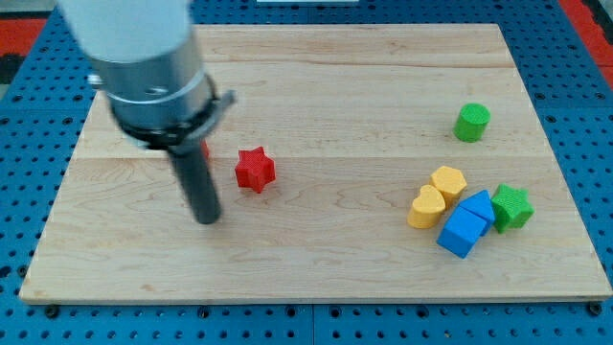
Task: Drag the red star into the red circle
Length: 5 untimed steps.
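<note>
Resting: my tip [207, 218] left of red star [255, 169], apart; bare board [316, 77] around star; no pincer visible.

Arm enters from view's top-left, blurred grey housing, dark rod pointing down; my tip [207, 218] on the surface.

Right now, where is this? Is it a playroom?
More likely a robot test bench than a playroom. A wooden board lies on a blue panel full of holes, and my tip stands to the view's left of the red star.
</note>
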Available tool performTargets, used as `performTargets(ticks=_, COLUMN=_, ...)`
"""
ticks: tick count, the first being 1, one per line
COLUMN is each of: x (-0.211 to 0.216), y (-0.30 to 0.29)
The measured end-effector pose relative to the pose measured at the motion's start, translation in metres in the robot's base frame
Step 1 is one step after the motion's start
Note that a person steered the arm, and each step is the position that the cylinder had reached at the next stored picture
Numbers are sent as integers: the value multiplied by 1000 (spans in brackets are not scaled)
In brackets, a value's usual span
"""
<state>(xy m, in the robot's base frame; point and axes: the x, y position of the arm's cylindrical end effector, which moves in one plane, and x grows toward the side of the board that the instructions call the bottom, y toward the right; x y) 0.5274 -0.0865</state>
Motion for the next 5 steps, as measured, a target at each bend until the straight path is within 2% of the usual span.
performTargets(ticks=1, x=-1, y=76)
performTargets(ticks=2, x=-3, y=94)
performTargets(ticks=3, x=-12, y=93)
performTargets(ticks=4, x=-48, y=74)
performTargets(ticks=5, x=-51, y=70)
